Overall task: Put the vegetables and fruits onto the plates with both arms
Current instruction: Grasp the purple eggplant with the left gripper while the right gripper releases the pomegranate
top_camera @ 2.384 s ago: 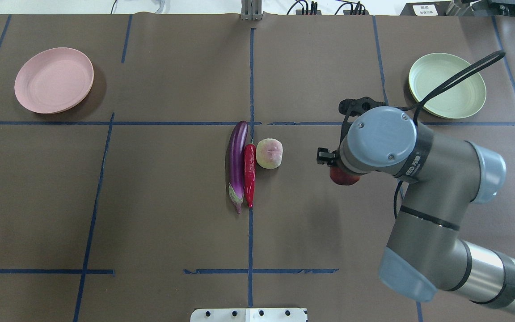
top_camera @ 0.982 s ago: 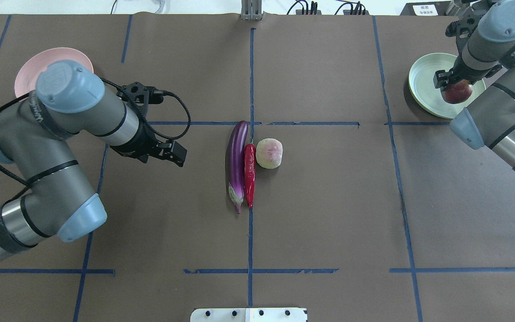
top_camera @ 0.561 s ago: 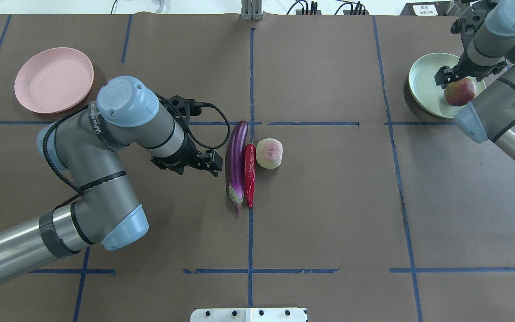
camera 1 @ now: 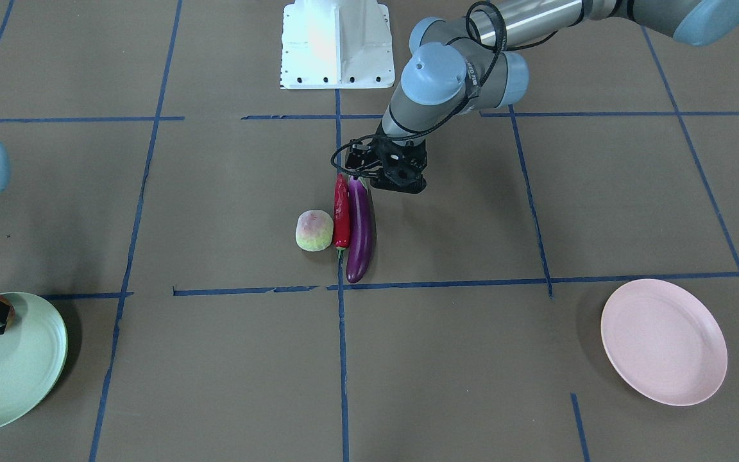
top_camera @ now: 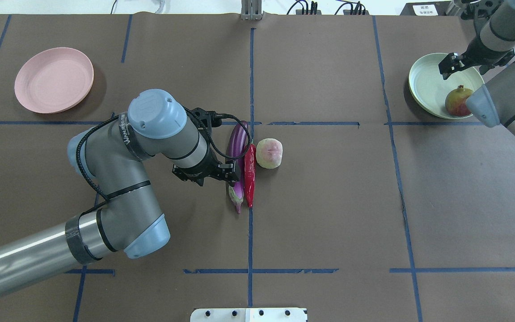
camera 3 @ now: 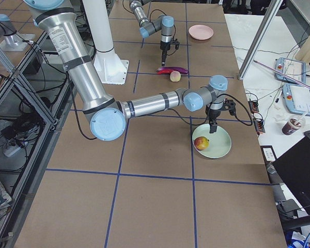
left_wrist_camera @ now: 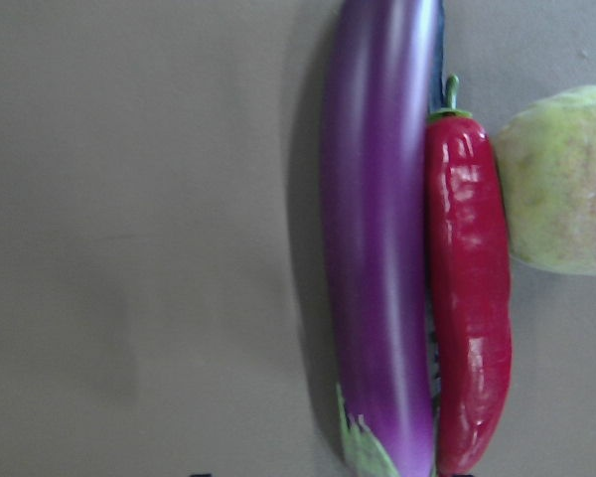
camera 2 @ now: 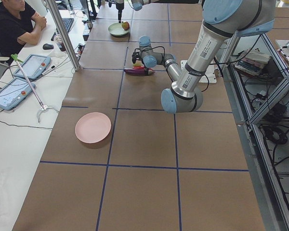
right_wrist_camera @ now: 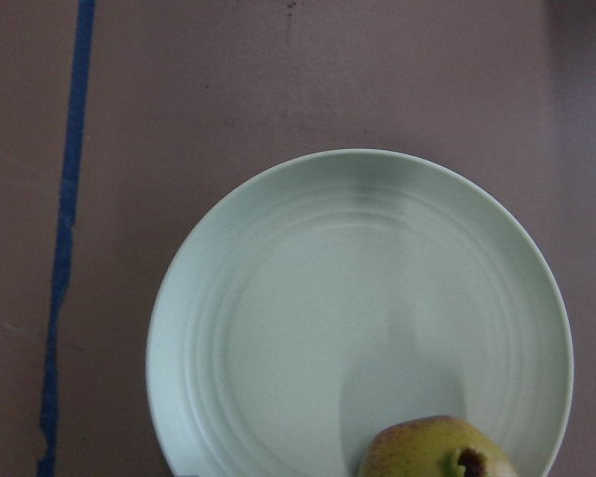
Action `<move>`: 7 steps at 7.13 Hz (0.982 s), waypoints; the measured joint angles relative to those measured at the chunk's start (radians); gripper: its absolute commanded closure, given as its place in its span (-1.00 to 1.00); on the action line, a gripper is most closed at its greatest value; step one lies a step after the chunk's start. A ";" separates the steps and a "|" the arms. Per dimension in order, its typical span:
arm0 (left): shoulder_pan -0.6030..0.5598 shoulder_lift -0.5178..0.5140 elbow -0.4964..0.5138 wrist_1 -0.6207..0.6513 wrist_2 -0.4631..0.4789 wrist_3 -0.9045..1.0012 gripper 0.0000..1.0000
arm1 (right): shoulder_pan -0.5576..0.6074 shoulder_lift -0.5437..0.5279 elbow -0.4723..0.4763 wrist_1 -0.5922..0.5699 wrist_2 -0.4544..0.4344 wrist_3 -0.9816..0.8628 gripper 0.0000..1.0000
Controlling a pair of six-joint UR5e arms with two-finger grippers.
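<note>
One risk: my left gripper (top_camera: 234, 172) (mostly open), above the long glossy purple eggplant (top_camera: 237, 142), could drag the touching thin red chili pepper (top_camera: 250, 179); right gripper (top_camera: 450, 67) spread, empty.

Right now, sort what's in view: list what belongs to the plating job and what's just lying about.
Job: eggplant, red chili, pale green fruit, red-yellow fruit, green plate, pink plate, left gripper, right gripper.
Lying about: white base block, tablets, blue tape lines.
</note>
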 measured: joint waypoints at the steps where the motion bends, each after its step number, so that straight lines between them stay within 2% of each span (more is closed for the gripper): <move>1: 0.012 -0.004 0.020 -0.031 0.016 -0.017 -0.40 | 0.008 0.000 0.017 -0.001 0.056 0.005 -1.00; 2: 0.023 -0.008 0.029 -0.045 0.023 -0.023 -0.24 | 0.012 -0.001 0.033 -0.005 0.085 0.010 -1.00; 3: 0.032 -0.008 0.034 -0.049 0.025 -0.026 0.03 | 0.013 -0.002 0.041 -0.008 0.096 0.015 -1.00; 5: 0.040 -0.009 0.040 -0.052 0.026 -0.026 0.84 | 0.010 0.002 0.055 -0.011 0.105 0.042 -1.00; 7: 0.032 -0.008 0.027 -0.052 0.026 -0.026 0.89 | -0.015 0.013 0.111 -0.012 0.137 0.173 -1.00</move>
